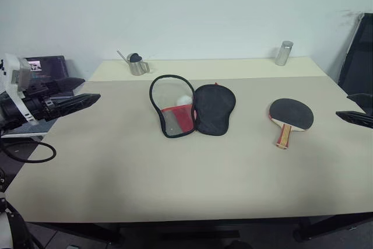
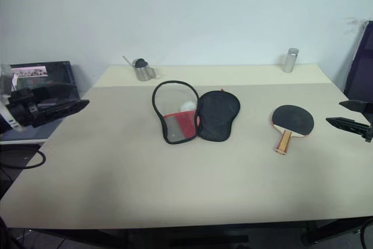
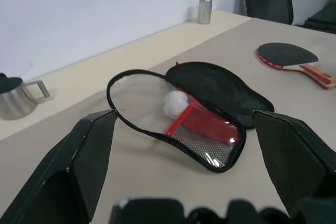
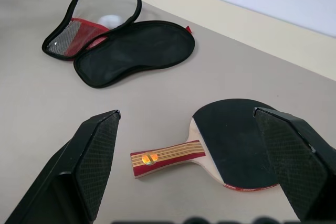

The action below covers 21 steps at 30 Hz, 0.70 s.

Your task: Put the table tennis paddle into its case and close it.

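The table tennis paddle (image 1: 290, 117) lay flat on the table (image 1: 175, 173), black rubber up, handle toward the robot, well to the right of the case (image 1: 192, 108). The case lay unzipped, both halves spread, a white ball (image 3: 176, 103) in its clear half. The right gripper (image 4: 197, 169) hovered near the paddle, jaws released and empty; the left gripper (image 3: 184, 166) likewise released, off the table's left edge.

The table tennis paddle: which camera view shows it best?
The right wrist view: the table tennis paddle lies close, black blade up, striped handle plain, between the open right gripper's fingers. The head views show it small, right of the case; the left wrist view shows it far off.
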### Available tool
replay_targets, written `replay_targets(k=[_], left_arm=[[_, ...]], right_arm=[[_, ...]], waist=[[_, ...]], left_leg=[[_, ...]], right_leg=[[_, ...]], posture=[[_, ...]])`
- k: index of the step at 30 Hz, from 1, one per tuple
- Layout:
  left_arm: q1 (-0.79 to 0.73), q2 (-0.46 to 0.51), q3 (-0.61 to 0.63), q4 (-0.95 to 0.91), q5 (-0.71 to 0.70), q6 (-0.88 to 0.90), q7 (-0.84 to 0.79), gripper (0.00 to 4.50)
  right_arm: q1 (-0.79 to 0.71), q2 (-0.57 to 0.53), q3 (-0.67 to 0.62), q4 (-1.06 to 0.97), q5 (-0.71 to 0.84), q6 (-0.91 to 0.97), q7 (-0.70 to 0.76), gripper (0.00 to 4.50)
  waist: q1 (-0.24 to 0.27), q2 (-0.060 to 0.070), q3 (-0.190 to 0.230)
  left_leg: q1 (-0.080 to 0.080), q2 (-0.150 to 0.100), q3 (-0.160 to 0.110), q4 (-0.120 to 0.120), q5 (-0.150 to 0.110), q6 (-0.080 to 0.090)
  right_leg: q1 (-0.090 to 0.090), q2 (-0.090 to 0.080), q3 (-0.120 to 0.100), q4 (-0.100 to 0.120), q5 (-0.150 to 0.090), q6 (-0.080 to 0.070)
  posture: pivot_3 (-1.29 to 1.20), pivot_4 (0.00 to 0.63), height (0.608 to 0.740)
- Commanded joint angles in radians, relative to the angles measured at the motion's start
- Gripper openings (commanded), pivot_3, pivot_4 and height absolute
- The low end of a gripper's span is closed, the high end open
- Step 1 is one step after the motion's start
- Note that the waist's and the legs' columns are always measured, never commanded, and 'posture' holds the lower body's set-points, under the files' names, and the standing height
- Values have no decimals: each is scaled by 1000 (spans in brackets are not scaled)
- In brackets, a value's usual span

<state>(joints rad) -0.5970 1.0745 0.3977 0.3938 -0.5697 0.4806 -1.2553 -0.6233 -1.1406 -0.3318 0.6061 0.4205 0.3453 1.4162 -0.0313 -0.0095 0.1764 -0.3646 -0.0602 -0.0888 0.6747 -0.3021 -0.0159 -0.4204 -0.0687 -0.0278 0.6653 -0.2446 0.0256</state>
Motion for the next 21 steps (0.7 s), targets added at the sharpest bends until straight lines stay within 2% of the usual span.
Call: replay_targets(k=[1,7,10,16,18,21], left_arm=[[-5,27,31,-48,-10,1,9,4500],[31,21,59,-88,-26,17,27,4500],[45,-15,52,-72,-18,-11,47,4500],[94,-81,60,-161,-36,22,118,4500],[95,-77,61,-189,-54,48,117,4500],[103,-60,66,-126,-31,32,108,4500]], right_arm=[[-36,-7,1,5,2,-16,7,4479],[-72,17,19,23,-4,-31,5,4479],[-94,27,40,24,-16,-39,-5,4479],[-149,47,68,103,-40,-52,-24,4479],[-186,46,98,132,-65,-60,-7,4479],[-247,75,140,154,-87,-62,-2,4479]], waist=[[0,0,0],[0,0,0],[0,0,0],[0,0,0],[0,-1,0],[-3,0,0]], left_leg=[[0,0,0,0,0,0],[0,0,1,0,0,0],[1,0,2,0,0,0],[1,0,3,0,0,0],[1,0,4,0,0,0],[1,0,6,0,0,1]], right_leg=[[0,0,0,0,0,0],[0,0,2,0,0,0],[-1,0,3,0,0,0],[0,0,4,0,1,1],[-1,0,5,0,1,1],[-1,0,6,0,1,1]], posture=[[0,150,740],[0,150,740],[0,150,740],[0,150,740],[0,150,740],[0,150,740]])
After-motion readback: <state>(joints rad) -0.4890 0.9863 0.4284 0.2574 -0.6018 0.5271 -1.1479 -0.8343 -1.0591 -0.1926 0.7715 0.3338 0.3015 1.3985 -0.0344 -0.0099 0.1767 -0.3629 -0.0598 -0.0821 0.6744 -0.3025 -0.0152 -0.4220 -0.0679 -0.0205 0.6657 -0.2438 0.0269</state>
